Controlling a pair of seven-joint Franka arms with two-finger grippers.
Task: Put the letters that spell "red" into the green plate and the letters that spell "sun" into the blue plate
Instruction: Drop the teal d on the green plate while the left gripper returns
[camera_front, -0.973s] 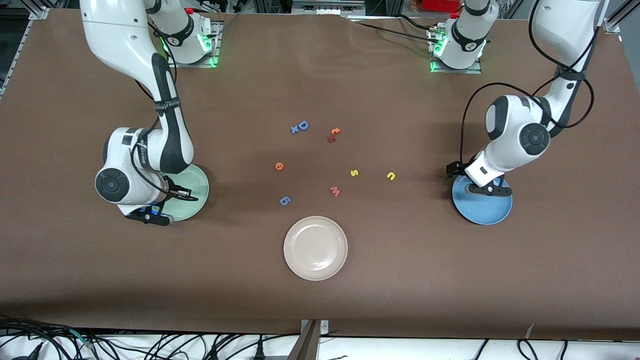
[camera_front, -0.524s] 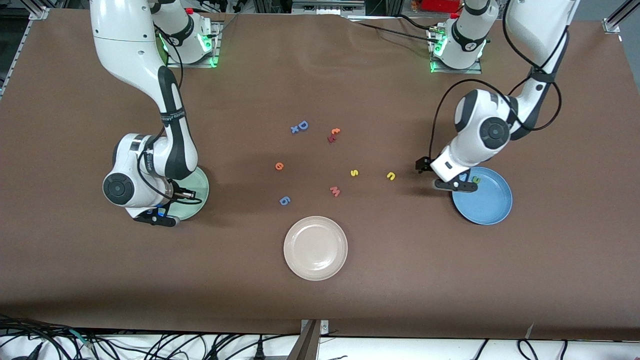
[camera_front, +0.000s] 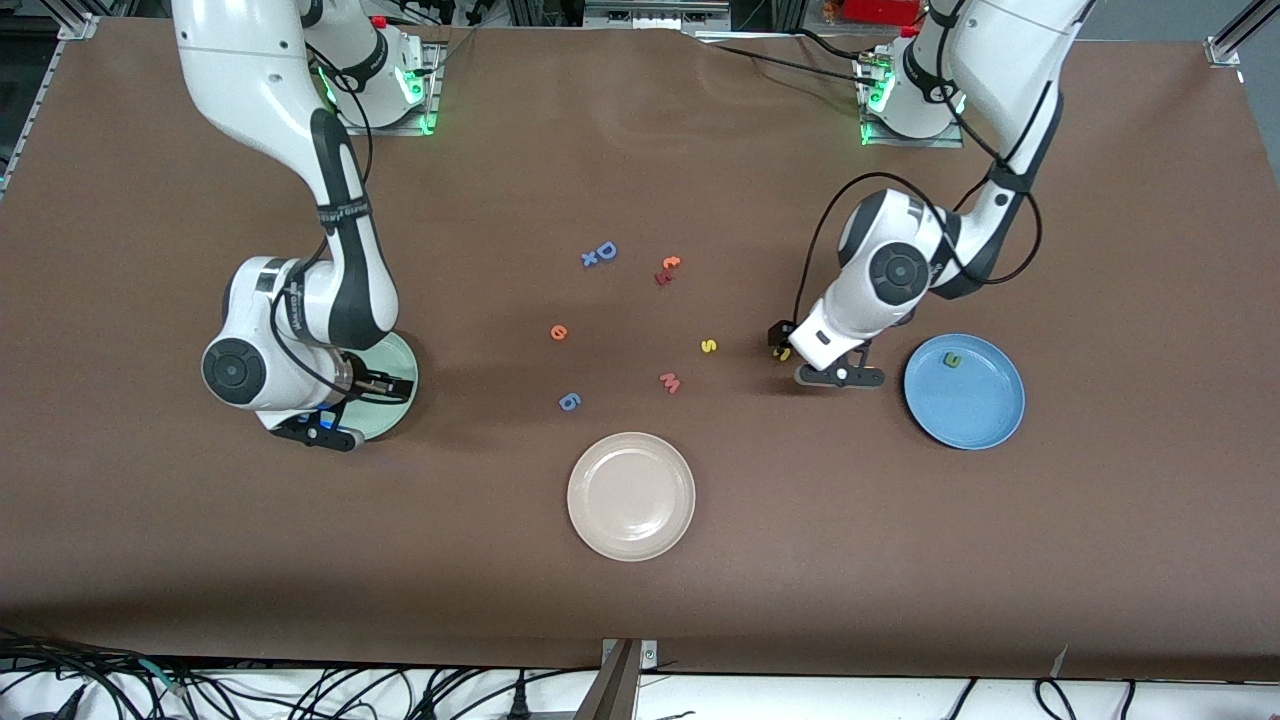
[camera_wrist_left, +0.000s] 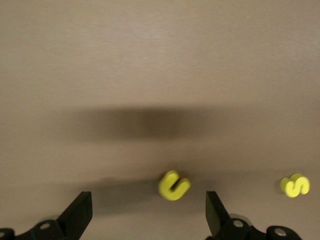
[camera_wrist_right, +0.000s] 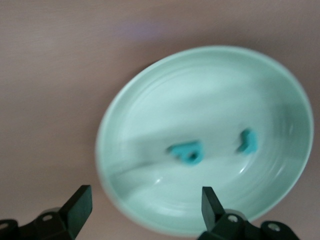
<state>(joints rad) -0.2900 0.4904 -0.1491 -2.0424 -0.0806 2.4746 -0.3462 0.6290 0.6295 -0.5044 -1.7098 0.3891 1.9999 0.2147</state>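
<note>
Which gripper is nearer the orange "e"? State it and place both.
Right. The right gripper is open over the green plate; the left gripper is open over the yellow "n", farther from the orange "e".

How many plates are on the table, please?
3. The green plate lies at the right arm's end, under the right gripper; the blue plate at the left arm's end; the cream-white plate between them, nearest the front camera.

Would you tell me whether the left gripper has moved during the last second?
Yes. The left gripper has left the round mid-blue plate and travelled toward the table's middle; it is now over the small yellow foam "n", jaws open.
</note>
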